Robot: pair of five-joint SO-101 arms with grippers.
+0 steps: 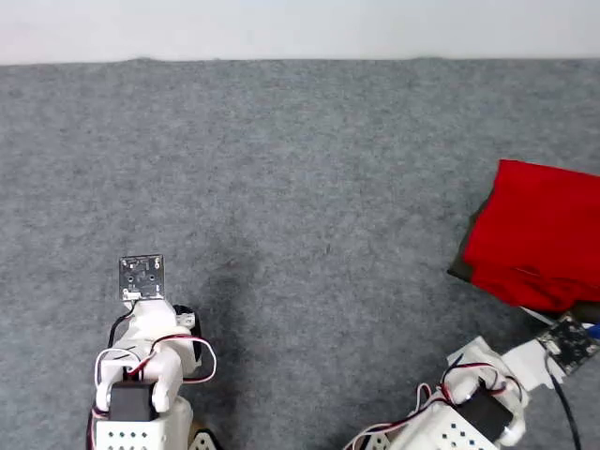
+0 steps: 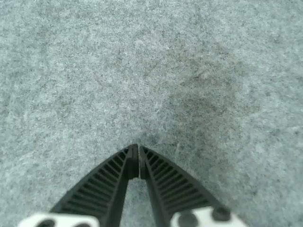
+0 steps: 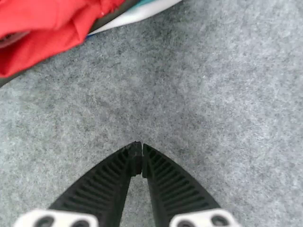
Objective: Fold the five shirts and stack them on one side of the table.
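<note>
Both arms sit at the near edge of the grey felt surface (image 1: 300, 169). The left fingers (image 2: 113, 182) are pressed together at the tips with nothing between them, pointing at bare felt. The right fingers (image 3: 163, 182) are likewise closed tip to tip and hold nothing. A folded red cotton shirt (image 1: 539, 234) tops a pile at the right side of the surface, partly cut off by the high view's edge. A dark garment edge (image 1: 459, 269) pokes out beneath it on the side toward the middle, and the right wrist view shows a white fabric layer (image 3: 137, 14) under the red. I cannot count the layers, so I cannot confirm five. Key relation: the pile lies ahead of the right fingers, near but apart, with felt showing between the tips and the nearest hem. The right arm (image 1: 497, 394) is much the nearer; the left arm (image 1: 141, 375) is well apart from the pile, across the surface. I cannot tell the red shirt's long axis, since its outer part runs out of view. My judgement: stacking is far along, and any squaring-up falls to the right arm, which would need to part its fingers first. Risk: closed tips nudging the hem could drag the top layer askew.
</note>
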